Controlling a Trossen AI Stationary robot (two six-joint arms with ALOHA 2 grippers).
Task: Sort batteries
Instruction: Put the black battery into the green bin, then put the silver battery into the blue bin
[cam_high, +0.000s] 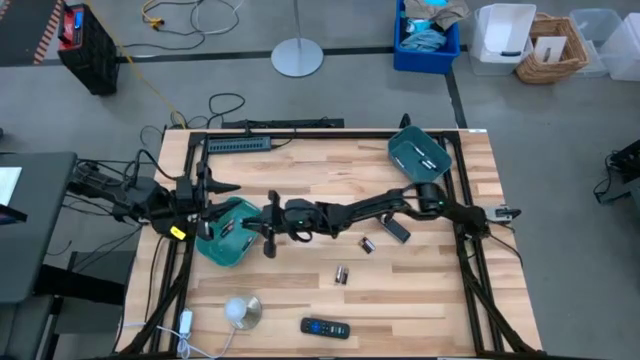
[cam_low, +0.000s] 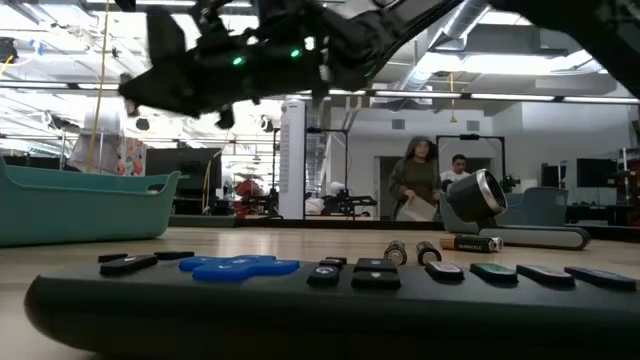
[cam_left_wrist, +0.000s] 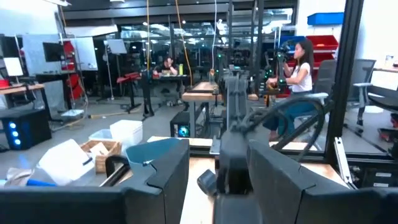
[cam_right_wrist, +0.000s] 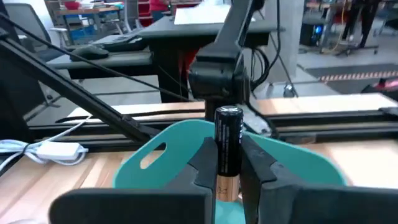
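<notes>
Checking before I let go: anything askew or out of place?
Nothing is spilled or damaged. The right claw holds a battery upright over the left teal bin. Loose batteries lie scattered mid-table, unsorted.

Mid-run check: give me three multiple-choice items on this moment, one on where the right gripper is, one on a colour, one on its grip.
1. Where is the right gripper?
A. Over the left teal bin
B. Over the remote control
C. At the table's far right corner

2. What colour are both bins?
A. Red
B. Teal
C. White

3. What is the right gripper doing?
A. Open, empty
B. Shut on a battery
C. Holding the remote

Answers: 1 A, the right arm reaches across to that bin in the high view. 2 B, both bins are teal. 3 B, the right wrist view shows the cell upright between the fingers.
</notes>
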